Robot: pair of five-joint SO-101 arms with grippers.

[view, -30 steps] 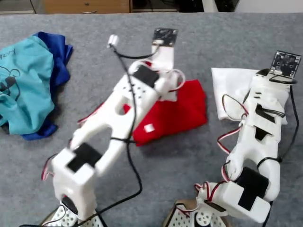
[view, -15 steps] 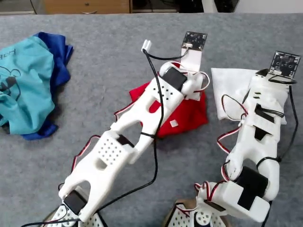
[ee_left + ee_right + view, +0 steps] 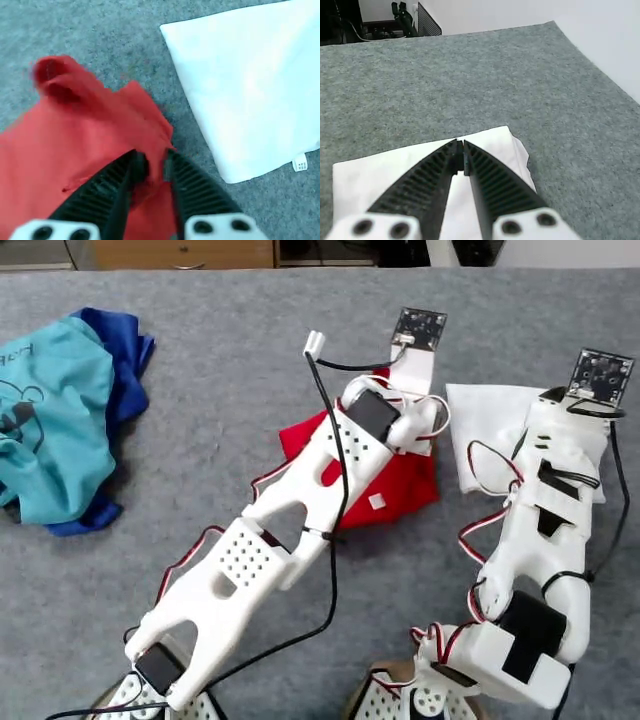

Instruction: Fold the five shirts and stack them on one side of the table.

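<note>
Left gripper (image 3: pixel 154 164), black ribbed fingers (image 3: pixel 192 187) slightly open over the crumpled red cloth shirt (image 3: pixel 75 130) on grey felt-like table (image 3: pixel 100 30); right gripper (image 3: pixel 460 149), fingers (image 3: pixel 490 185) pressed together over flat folded white shirt (image 3: pixel 365 175).

Red shirt (image 3: pixel 410 480): roughly folded and rumpled, mid-table, one corner curled up, its edge under the left gripper (image 3: pixel 155 167), lying just beside the white shirt (image 3: pixel 480 410) with a narrow strip of table between them. White shirt: folded into a flat, smooth rectangle at the right side of the table, small tag at one corner. Teal shirt (image 3: pixel 55 420) with dark print: unfolded, crumpled on top of the blue shirt (image 3: pixel 125 360), both heaped at the far left, well apart from the other two
</note>
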